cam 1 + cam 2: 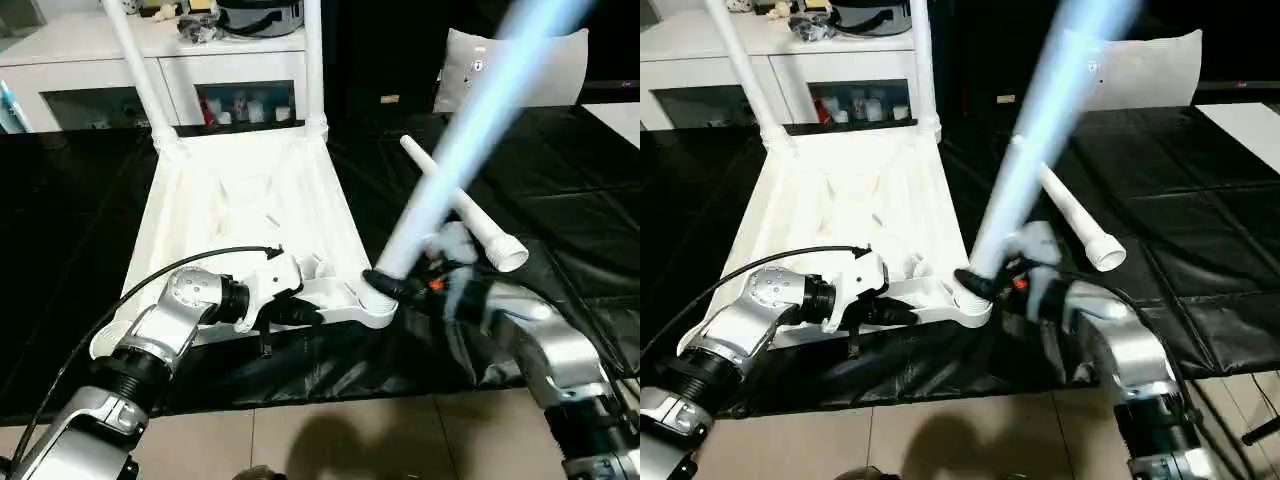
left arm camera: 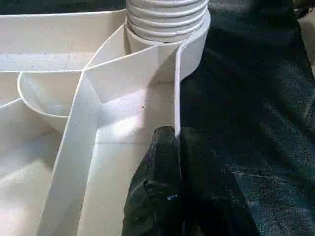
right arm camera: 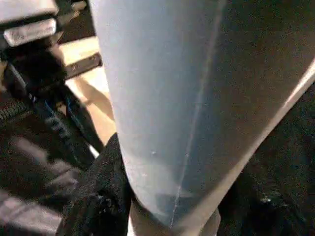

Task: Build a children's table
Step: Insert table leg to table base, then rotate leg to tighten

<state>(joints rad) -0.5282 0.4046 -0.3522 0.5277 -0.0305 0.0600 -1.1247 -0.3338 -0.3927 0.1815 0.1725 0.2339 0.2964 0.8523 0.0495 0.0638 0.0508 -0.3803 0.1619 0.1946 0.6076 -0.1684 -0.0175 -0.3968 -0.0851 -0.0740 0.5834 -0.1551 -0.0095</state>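
Note:
The white table top (image 1: 250,200) lies ribbed side up on the black cover. Two white legs (image 1: 140,70) (image 1: 314,60) stand in its far corner sockets. My left gripper (image 1: 300,312) is shut on the top's near rim; in the left wrist view its fingers (image 2: 165,147) pinch the thin rim wall beside a ribbed socket (image 2: 167,19). My right gripper (image 1: 395,285) is shut on the base of a third leg (image 1: 470,130), which leans up and to the right out of the near right corner socket (image 1: 378,305). A fourth leg (image 1: 470,220) lies loose on the cover behind it.
A white cabinet with glass doors (image 1: 100,70) runs along the back. A white cushion-like object (image 1: 520,70) stands at the back right. The black cover ends near me over a tiled floor (image 1: 330,440). A black cable (image 1: 150,275) arcs over my left forearm.

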